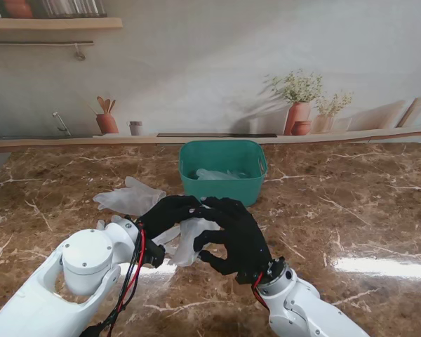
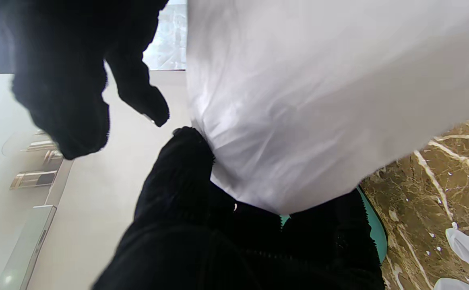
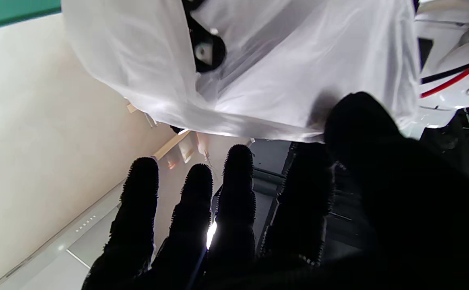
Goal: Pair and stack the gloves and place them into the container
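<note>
Gripping one translucent white glove [image 1: 188, 239] between them, the left hand [image 1: 167, 213] and the right hand [image 1: 233, 235] hold it lifted off the tabletop [image 1: 351, 210], just on the near side of the green container [image 1: 222, 170]. The left hand is closed on the glove's upper edge, its thumb [image 2: 186, 161] pressed into the film where the material bunches, as the left wrist view shows. The right hand curls over the other side; in its wrist view the thumb [image 3: 359, 121] sits against the sheet while the four fingers [image 3: 234, 185] stand straight and apart beneath it, so it looks like a light pinch, not a full fist. Holding the glove by two edges probably serves to spread it flat before it is laid on a partner, since such thin film would otherwise crumple.

A second glove [image 1: 130, 198] lies flat on the tabletop just beyond the left hand, fingers splayed; it seems the likely mate. More pale gloves [image 1: 217, 174] already rest inside the container, which stands just past both hands' fingertips.

As for materials, the glove is thin, glossy, wrinkled plastic that lets light through and drapes limply. The hands wear black, fuzzy fabric covers, likely for grip. The container is smooth, rigid plastic with rounded corners, and the tabletop is polished brown marble veined with white.
</note>
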You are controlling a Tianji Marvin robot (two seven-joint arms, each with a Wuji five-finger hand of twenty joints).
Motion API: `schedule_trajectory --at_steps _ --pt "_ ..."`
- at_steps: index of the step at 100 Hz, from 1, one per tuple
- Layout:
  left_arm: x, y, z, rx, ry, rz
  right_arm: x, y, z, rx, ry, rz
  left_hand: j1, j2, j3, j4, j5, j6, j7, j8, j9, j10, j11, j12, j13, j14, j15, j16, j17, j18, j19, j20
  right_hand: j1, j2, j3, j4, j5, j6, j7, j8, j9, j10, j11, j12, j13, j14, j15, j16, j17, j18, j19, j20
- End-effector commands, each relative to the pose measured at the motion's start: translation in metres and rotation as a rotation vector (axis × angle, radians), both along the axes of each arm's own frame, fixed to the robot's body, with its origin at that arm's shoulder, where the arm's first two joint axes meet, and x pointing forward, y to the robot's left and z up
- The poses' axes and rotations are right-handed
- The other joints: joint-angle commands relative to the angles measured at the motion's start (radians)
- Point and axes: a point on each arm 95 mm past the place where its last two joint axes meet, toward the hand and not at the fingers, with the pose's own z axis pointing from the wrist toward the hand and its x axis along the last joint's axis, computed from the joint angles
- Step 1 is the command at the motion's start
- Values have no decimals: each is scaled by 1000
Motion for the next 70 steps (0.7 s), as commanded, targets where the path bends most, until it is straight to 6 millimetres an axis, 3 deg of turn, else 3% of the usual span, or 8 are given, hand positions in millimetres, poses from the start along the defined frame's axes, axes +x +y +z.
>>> schedule_trajectory --at_steps 1,8,14,24,38,48,58,70 --pt "0 3 -9 38 -8 -10 -5 3 1 19 33 -9 -38 -25 -14 38 -30 -46 -99 -103 -77 9 -47 17 -79 10 -63 -21 -21 35 -32 -4 -6 42 29 -26 63 18 30 78 24 -14 25 50 1 -30 23 31 -13 -34 1 28" --pt "1 7 -12 80 -40 -10 -4 1 6 33 51 -25 -114 -37 -5 38 -20 -43 -235 -202 -178 17 -105 13 -156 10 -137 -62 -23 63 -81 -13 -8 35 43 -21 71 31 30 110 59 -22 69 111 28 -28 65 68 -4 -35 19 47" --pt "0 11 -14 130 -74 -10 -5 -2 9 51 72 -36 -170 -40 -12 36 -31 -79 -318 -233 -390 8 -206 -19 -289 -13 -229 -108 -27 91 -149 -36 -5 33 48 -19 76 40 25 131 86 -29 102 181 45 -27 108 113 -1 -40 40 78" --pt "-1 19 -17 223 -140 -12 -6 -6 14 68 102 -62 -228 -20 -13 46 -71 -80 -412 -265 -653 1 -260 -25 -412 -48 -290 -122 -28 81 -203 -30 -4 16 60 -14 86 54 29 138 188 -40 143 275 136 -17 168 183 31 -35 82 132" --pt "-4 27 -20 276 -254 46 -8 -12 19 103 142 -115 -263 -44 -16 48 -110 -79 -478 -310 -752 -11 -282 -48 -465 -66 -331 -133 -30 59 -247 -26 13 -10 73 -2 94 97 55 124 349 -39 145 391 302 7 195 240 115 -14 149 203" --pt "-9 31 -22 268 -371 27 -8 -14 22 123 170 -163 -318 -73 -6 53 -152 -78 -535 -363 -831 -17 -304 -67 -535 -106 -396 -166 -33 29 -428 -57 26 -25 81 6 96 128 70 116 431 -29 144 443 390 29 210 255 170 4 203 230" --pt "-14 33 -24 219 -442 -73 -8 -14 24 143 200 -214 -403 -130 -11 53 -207 -58 -617 -430 -918 -53 -343 -88 -643 -162 -495 -243 -45 -24 -671 13 47 -38 82 11 94 162 89 106 516 1 149 473 494 60 247 279 238 44 287 256" --pt "-21 31 -28 159 -449 -181 -8 -12 25 158 231 -274 -500 -214 -15 54 -224 -13 -680 -473 -969 -77 -379 -109 -696 -196 -572 -309 -17 -37 -782 -113 62 -46 80 18 92 176 99 107 580 35 162 464 568 89 293 302 280 82 381 273"
